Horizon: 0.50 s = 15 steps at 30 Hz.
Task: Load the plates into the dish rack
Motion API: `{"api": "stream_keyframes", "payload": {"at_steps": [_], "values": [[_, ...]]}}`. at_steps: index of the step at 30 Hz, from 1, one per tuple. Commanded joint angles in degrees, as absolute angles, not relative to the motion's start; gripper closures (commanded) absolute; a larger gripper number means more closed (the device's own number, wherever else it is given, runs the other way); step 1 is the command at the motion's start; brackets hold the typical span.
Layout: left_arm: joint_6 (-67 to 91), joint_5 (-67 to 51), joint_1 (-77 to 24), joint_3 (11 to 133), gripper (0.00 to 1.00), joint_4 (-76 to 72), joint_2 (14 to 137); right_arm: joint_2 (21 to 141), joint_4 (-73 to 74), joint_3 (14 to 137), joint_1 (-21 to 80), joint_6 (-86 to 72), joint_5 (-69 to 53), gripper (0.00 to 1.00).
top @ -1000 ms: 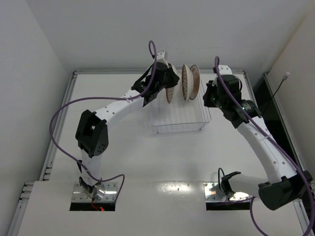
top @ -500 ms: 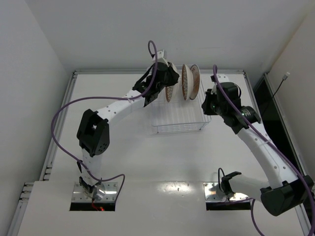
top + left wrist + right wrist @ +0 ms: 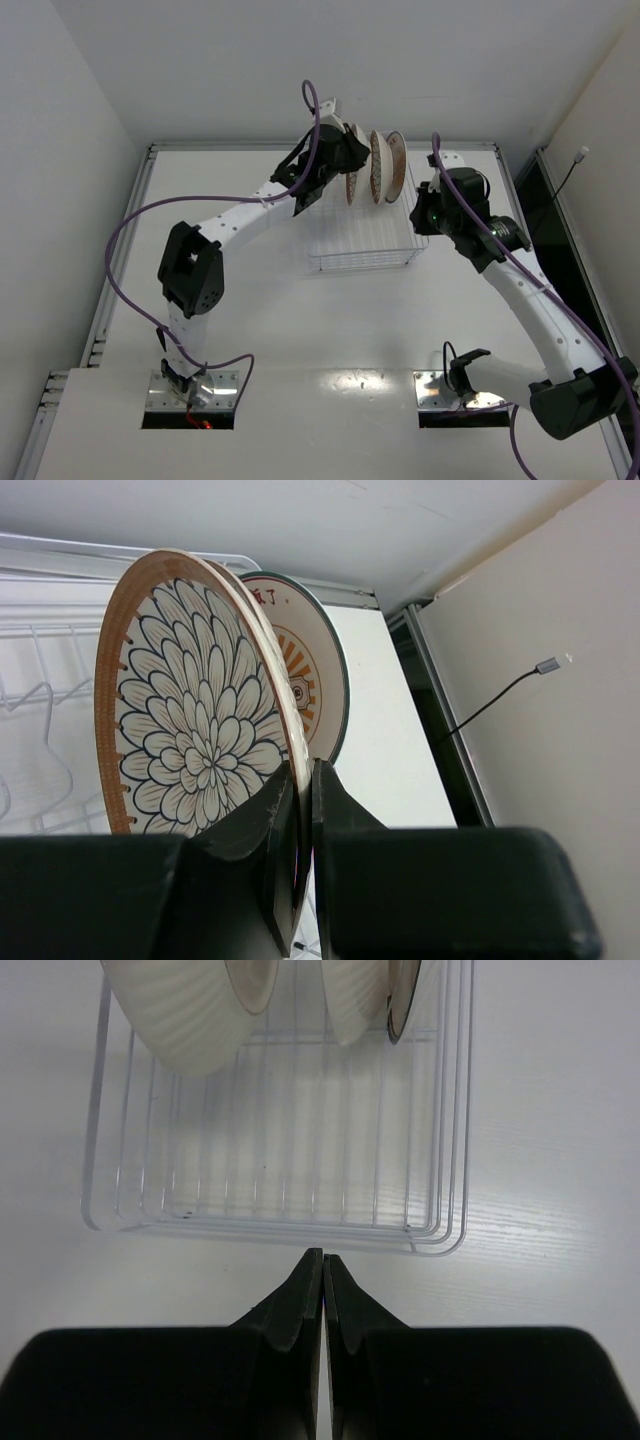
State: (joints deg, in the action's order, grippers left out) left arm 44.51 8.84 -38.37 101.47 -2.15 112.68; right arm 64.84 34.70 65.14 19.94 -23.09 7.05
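Observation:
My left gripper [image 3: 349,166] is shut on the rim of a brown-rimmed petal-pattern plate [image 3: 352,189] and holds it upright over the far left of the white wire dish rack [image 3: 366,240]. In the left wrist view the fingers [image 3: 300,790] pinch that plate [image 3: 190,710]. Close behind it stand a second brown-rimmed plate [image 3: 378,167] and the white plate with the orange sunburst [image 3: 312,670], also seen in the top view [image 3: 396,165]. My right gripper [image 3: 323,1257] is shut and empty, just off the rack's [image 3: 270,1175] right side [image 3: 424,203].
The rack sits near the table's far edge by the back wall. A raised rim [image 3: 150,160] borders the table. A dark gap [image 3: 545,210] and a cable plug [image 3: 546,665] lie to the right. Purple cables [image 3: 130,230] loop off both arms.
My left gripper has carried its plate to the right, closer to the two standing plates. My right gripper drew slightly toward the rack's right side, then held still.

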Motion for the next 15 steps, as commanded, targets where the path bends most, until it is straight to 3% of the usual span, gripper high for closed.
{"api": "stream_keyframes", "payload": {"at_steps": [1, 15], "values": [[45.79, 8.44, -37.97, 103.54, 1.0, -14.59, 111.27, 64.16, 34.1, 64.95, 19.6, -21.8, 7.38, 1.0], [45.79, 11.16, -35.78, 101.87, 1.0, -13.45, 112.94, 64.16, 34.63, 63.9, 19.6, -21.8, 7.91, 1.0]]}}
